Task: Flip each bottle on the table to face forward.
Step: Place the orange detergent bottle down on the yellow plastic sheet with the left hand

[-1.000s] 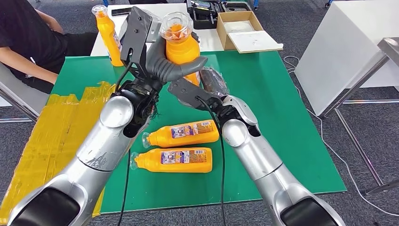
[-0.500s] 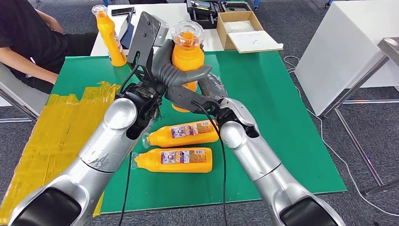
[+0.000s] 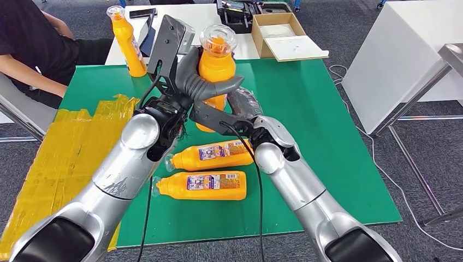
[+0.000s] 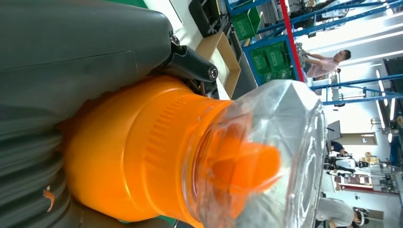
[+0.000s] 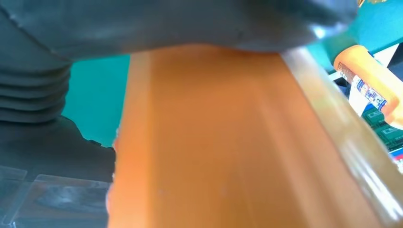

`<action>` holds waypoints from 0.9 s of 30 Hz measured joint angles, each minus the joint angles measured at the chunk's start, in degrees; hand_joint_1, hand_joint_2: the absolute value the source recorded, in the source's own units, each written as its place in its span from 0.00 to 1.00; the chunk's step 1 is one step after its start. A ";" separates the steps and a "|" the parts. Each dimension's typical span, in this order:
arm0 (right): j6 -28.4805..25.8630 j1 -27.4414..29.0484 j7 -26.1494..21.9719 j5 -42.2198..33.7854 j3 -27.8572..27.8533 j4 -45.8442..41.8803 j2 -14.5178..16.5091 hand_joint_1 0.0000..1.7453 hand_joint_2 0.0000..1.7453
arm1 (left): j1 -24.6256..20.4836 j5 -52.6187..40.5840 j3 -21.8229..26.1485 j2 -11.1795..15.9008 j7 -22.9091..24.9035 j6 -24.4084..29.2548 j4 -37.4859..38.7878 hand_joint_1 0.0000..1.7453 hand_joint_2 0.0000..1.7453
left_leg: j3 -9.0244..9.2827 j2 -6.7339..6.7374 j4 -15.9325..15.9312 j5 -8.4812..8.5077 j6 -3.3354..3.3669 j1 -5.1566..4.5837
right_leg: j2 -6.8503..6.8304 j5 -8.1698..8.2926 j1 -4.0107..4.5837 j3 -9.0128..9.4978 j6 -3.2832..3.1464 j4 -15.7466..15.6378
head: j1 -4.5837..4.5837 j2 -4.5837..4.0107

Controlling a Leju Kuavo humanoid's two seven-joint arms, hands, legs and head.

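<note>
- A green tabletop (image 3: 327, 125) carries two lying bottles (image 3: 210, 155); a third stands at its far edge.
- The held bottle (image 3: 217, 60) is upright, cap up, above the tabletop.
- Left hand (image 3: 199, 82) fingers wrap its shoulder; right hand (image 3: 243, 103) presses lower down its body.

Count, head view: orange bottles, four. One held upright (image 3: 217, 57), one standing at the far edge (image 3: 126, 43), two lying flat (image 3: 213, 154) (image 3: 202, 185). Cardboard boxes: one (image 3: 275, 33), possibly more behind.
</note>
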 joint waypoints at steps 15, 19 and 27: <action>2.17 2.32 -4.81 6.51 6.10 -1.64 -4.52 0.00 0.00 | -1.72 -3.60 8.88 4.14 -4.00 2.45 0.02 1.00 1.00 | 0.01 0.02 0.00 0.03 -0.04 0.03 | 0.01 0.00 0.00 -0.03 0.00 0.01 | -0.01 0.00; 2.17 3.74 -6.02 5.73 6.62 -3.99 -6.77 0.00 0.00 | -3.57 -5.89 13.37 6.80 -5.43 2.18 0.72 1.00 1.00 | 0.01 0.02 0.00 0.03 -0.05 0.04 | 0.01 0.00 0.00 -0.04 -0.01 0.01 | 0.00 0.00; 1.67 5.28 -6.58 4.59 5.76 -9.00 -11.74 0.00 0.00 | -4.57 -8.14 18.77 11.77 -7.07 1.87 3.06 1.00 1.00 | 0.00 0.02 0.00 0.04 -0.05 0.02 | 0.01 0.00 -0.01 -0.04 -0.01 0.02 | 0.01 0.00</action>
